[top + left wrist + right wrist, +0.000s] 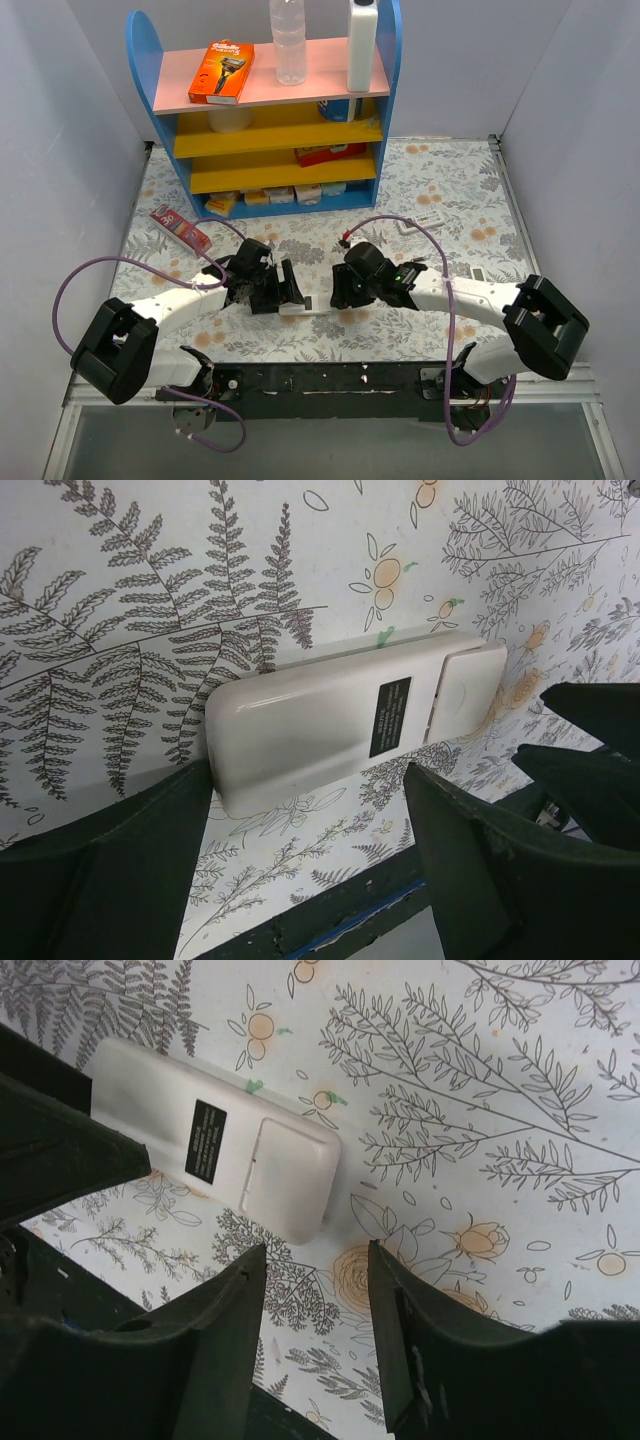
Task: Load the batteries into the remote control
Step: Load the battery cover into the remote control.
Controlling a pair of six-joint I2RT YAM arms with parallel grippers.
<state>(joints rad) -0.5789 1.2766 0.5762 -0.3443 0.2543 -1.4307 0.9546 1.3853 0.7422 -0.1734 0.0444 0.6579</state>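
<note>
The remote control [310,306] lies back up on the flowered cloth near the front edge, between my two grippers. Its plain white back carries a black label and a battery cover [465,685] that sits in place. In the left wrist view the remote [330,720] lies just beyond my open left gripper [310,850], whose left finger is beside its near end. In the right wrist view the remote [225,1145] lies up and left of my open, empty right gripper [315,1280]. No batteries show in any view.
A blue shelf [385,90] with boxes and bottles stands at the back. A red box [180,228] lies at the left. Narrow white strips lie at the right [430,222]. The black front rail [320,380] runs just in front of the grippers. White walls close both sides.
</note>
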